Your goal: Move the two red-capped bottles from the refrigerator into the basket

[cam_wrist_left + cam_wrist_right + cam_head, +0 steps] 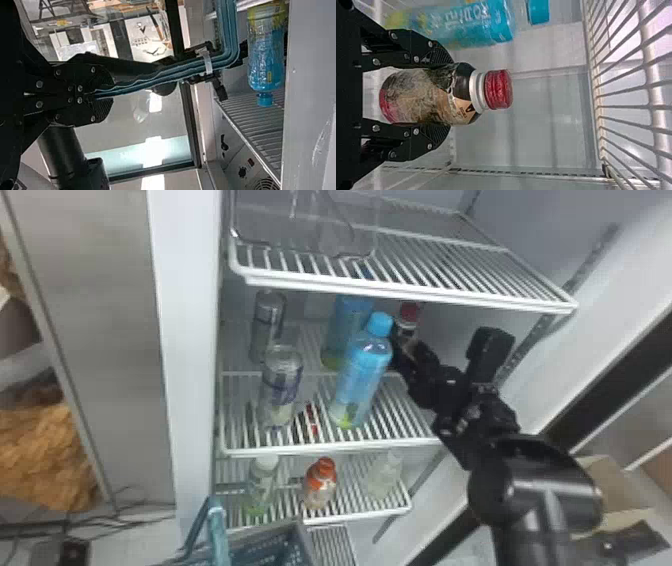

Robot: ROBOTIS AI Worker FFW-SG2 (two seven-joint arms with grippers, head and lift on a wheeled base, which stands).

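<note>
The chief risk is a snag on the way out: the blue-capped bottle (362,372) stands close on the left of the right gripper (443,95), and a leftward pull could topple it. Those fingers sit on both sides of the dark-labelled red-capped bottle (429,95) and seem closed on its body, its cap clear of them. How firm the squeeze is I can't tell — a weak one could let the smooth bottle turn or slip.

Above the fingers, the upper wire shelf (410,293) makes a low edge; lifting too high would knock the cap on it. Below and nearer the robot runs the front edge of the middle wire shelf (325,450), which could catch the bottle's base. The opener side is to the right of the fingers, towards the refrigerator's side wall.

The left gripper (104,95) is narrow, pinched on the basket handle (158,78); a bump might swing the basket (260,531). The orange-red-capped bottle (320,485), probably the second one wanted, stands well below the right fingers — a later reach.
</note>
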